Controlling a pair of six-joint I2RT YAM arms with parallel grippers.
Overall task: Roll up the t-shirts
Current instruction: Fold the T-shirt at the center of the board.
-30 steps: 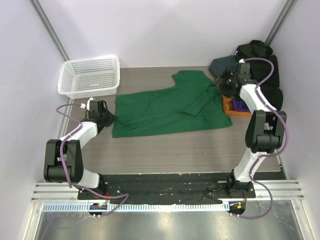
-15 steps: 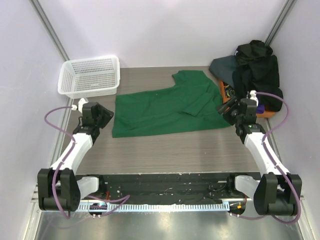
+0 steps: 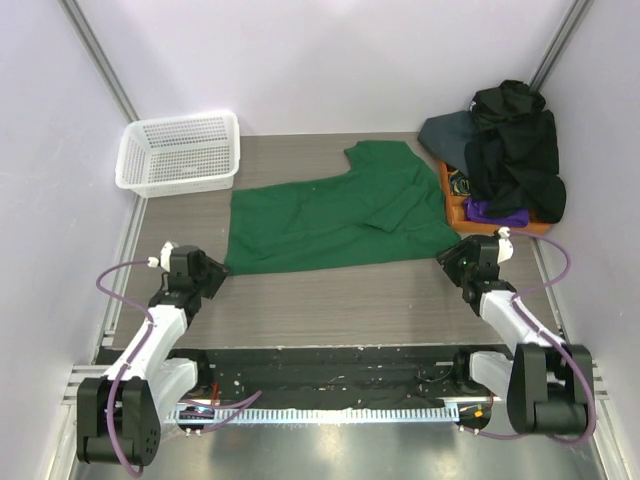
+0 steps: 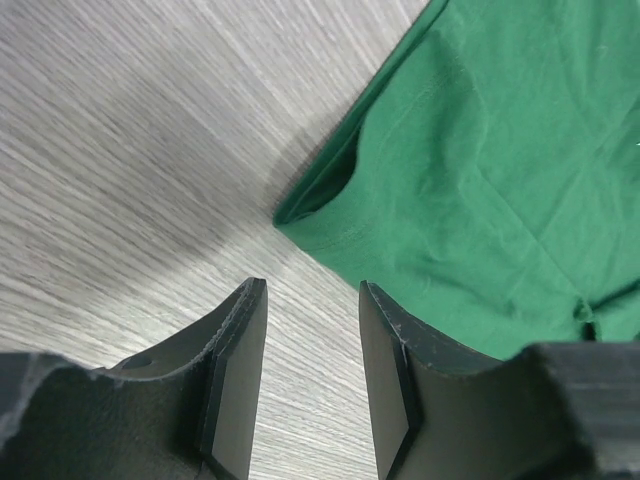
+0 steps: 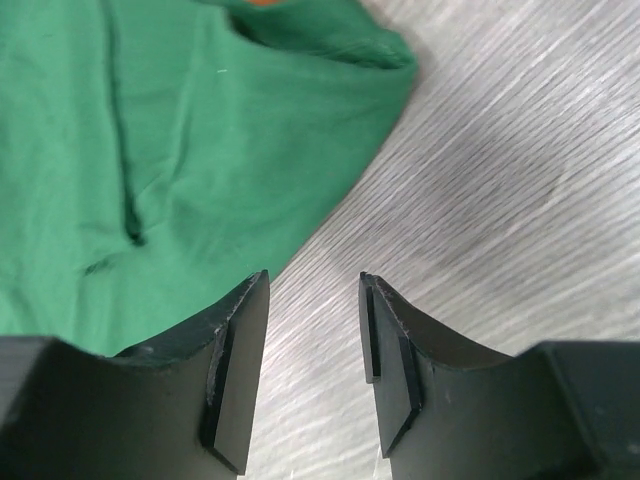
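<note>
Green shirt (image 3: 335,215) flat on the desk (image 3: 350,300), in the middle, long side running from 9 to 3 o'clock (a bit tipped, right end further back). More shirts (image 3: 515,150) heaped on the tray (image 3: 452,200) at 2 o'clock. Basket (image 3: 180,150) at 10 o'clock.

Left jaws: spread apart, holding nothing, just off the near left corner of the shirt. From the left wrist, shirt (image 4: 480,170) at 1 o'clock, just past the tips, not touching.

Right jaws: spread apart too, only bare desk between them. From the right wrist, shirt (image 5: 200,150) at 11 o'clock, close by.

Each arm beside its own near corner, so neither one nearer. Likely next: pinch both near corners and roll away toward 12 o'clock, across the short side. Careful of one side racing ahead and rolling crooked.
</note>
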